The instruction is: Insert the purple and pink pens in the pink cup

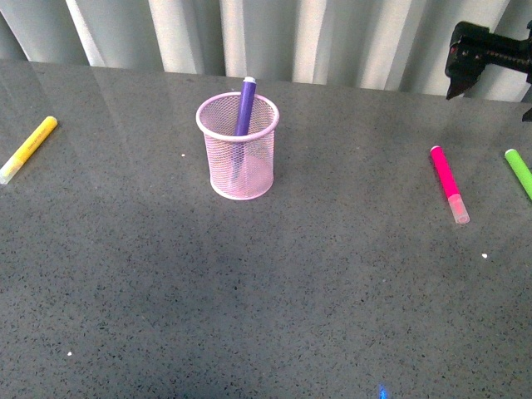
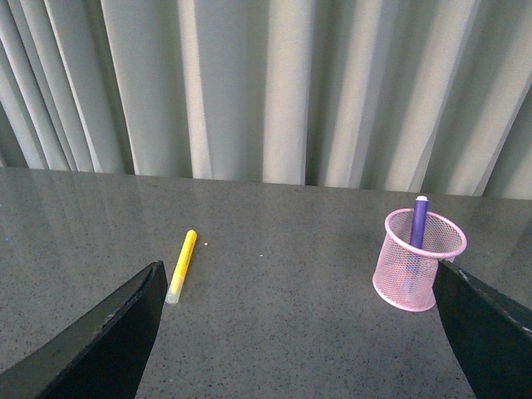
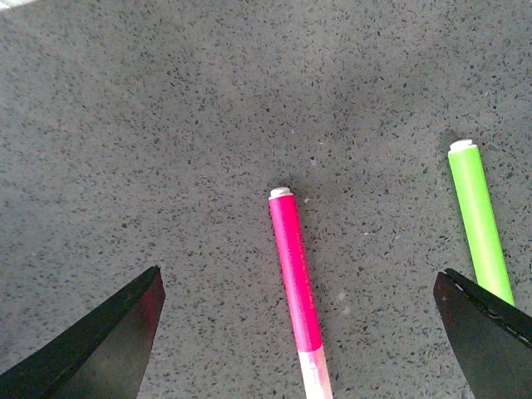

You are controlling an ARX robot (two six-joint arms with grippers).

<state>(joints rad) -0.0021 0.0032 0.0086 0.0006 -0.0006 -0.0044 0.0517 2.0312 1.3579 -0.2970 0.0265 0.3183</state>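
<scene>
The pink mesh cup stands upright on the grey table, left of centre, with the purple pen standing in it; both also show in the left wrist view, cup and pen. The pink pen lies flat at the right, pale cap toward me. In the right wrist view it lies between the wide-open jaws of my right gripper, which hovers above it. My right arm shows at the top right of the front view. My left gripper is open and empty.
A green marker lies just right of the pink pen, close to one right finger. A yellow marker lies at the far left. Pale curtains hang behind the table's far edge.
</scene>
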